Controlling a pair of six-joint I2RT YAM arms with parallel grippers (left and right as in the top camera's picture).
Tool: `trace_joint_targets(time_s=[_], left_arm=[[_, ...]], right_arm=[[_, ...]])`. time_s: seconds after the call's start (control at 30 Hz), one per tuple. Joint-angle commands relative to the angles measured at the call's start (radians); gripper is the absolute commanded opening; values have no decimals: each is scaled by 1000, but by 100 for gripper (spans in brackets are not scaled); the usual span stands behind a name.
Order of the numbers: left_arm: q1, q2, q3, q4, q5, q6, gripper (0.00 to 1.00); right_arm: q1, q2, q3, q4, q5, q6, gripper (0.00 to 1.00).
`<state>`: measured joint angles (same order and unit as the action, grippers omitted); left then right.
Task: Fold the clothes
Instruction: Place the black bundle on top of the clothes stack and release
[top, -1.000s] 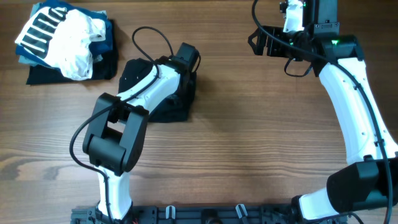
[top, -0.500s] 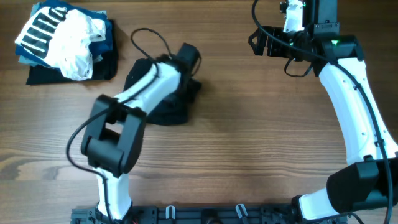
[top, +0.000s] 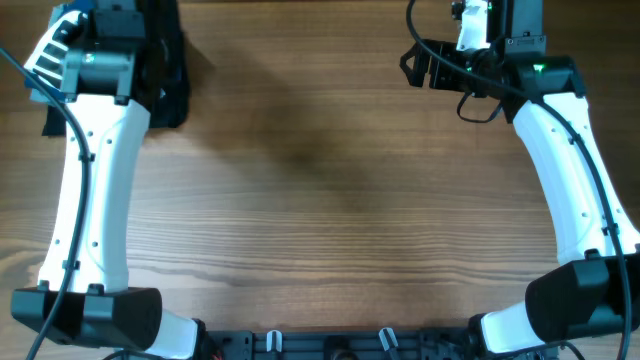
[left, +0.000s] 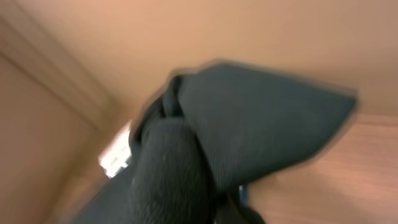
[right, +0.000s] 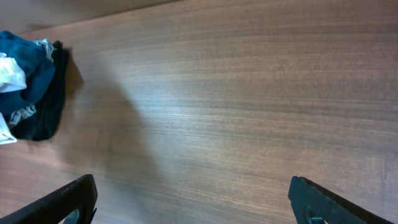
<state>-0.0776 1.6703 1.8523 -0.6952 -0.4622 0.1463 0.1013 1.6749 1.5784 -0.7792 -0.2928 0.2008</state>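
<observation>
In the left wrist view a blurred black shirt (left: 249, 124) fills the picture, bunched right at my left gripper (left: 217, 208), which is shut on it; the fingers are buried in the cloth. From overhead the left gripper (top: 118, 14) is at the far left corner, above the pile of clothes. Of that pile, a blue-and-white striped piece (top: 42, 58) and dark fabric (top: 170, 85) show beside the arm. My right gripper (top: 414, 66) hangs open over bare wood at the far right. In the right wrist view the right gripper (right: 199, 208) holds nothing, and the pile (right: 31, 81) lies far off at the upper left.
The wooden table (top: 330, 200) stretches between the two arms. The left arm (top: 95, 190) runs along the left side from the near edge to the far corner. The right arm (top: 575, 170) stands along the right side.
The left gripper closed on the black shirt in the middle of the table and swung with it to the far left corner. The right arm has not moved.
</observation>
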Motion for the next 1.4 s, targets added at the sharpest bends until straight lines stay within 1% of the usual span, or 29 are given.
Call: trace_joint_targets(time_s=[0.0,0.07,0.13,0.17,0.23,0.3,0.4,0.43,0.47,0.57,0.63,0.67,0.73,0.8,0.83,0.87,0.9,0.93,0.97,1.0,1.03,1.1,1.13,1.2,1.23,1.27,1.3,1.33,1.37], left_arm=[[100,1,35,239,-99,462,4],[167,34,35,379,1,746,4],[245,85,35,480,79,974,4],[282,116,35,521,106,1033,4],[355,181,35,582,161,1095,4],[421,240,35,637,236,1111,4],[492,319,35,843,262,1137,4],[513,330,35,892,298,1140,4],[526,332,35,882,335,1157,4],[533,355,35,746,443,1204,4],[480,375,35,598,457,1198,4],[445,375,35,547,474,1131,4],[399,375,35,520,486,1005,4],[370,375,35,443,539,927,4],[352,375,33,323,607,911,7],[344,375,31,257,642,911,17],[337,375,31,186,671,911,25],[327,375,31,69,702,911,31],[321,375,31,1,706,911,61],[311,375,31,-133,710,910,100],[305,375,31,-178,713,839,100],[291,363,34,-169,749,591,100],[279,338,41,-170,808,480,100],[249,260,70,-162,888,336,100],[243,212,85,-121,861,203,100],[244,179,85,-59,787,70,100],[253,162,85,-2,694,-25,100],[268,160,85,66,595,-90,100],[293,184,85,145,517,-106,100]], right_arm=[[-1,5,-1,5,9,13,99],[-1,5,-1,5,9,31,99],[-1,5,-1,5,9,39,100],[-1,5,-1,5,9,47,100],[-1,5,-1,10,10,63,99],[-1,5,-1,19,10,64,99],[-1,5,-1,27,9,95,99],[-1,5,-1,31,9,95,99],[-1,5,-1,32,10,95,99],[-1,5,-1,54,9,96,99],[-1,5,-1,64,9,117,99],[-1,5,-1,63,9,117,99],[-1,5,-1,64,9,116,100],[-1,5,-1,63,9,117,99],[-1,5,-1,63,9,117,99],[-1,5,-1,62,9,117,99],[-1,5,-1,62,9,117,100],[-1,5,-1,62,9,117,99],[-1,5,-1,61,9,116,99],[-1,5,-1,60,9,117,99],[-1,5,-1,60,9,117,99],[-1,5,-1,61,9,117,99],[-1,5,-1,61,9,117,100],[0,5,-1,60,8,118,100],[0,5,-1,60,8,118,99],[0,5,-1,60,5,118,99],[0,5,-1,60,5,117,100],[0,5,-1,59,5,118,99],[0,5,-1,53,5,117,99]])
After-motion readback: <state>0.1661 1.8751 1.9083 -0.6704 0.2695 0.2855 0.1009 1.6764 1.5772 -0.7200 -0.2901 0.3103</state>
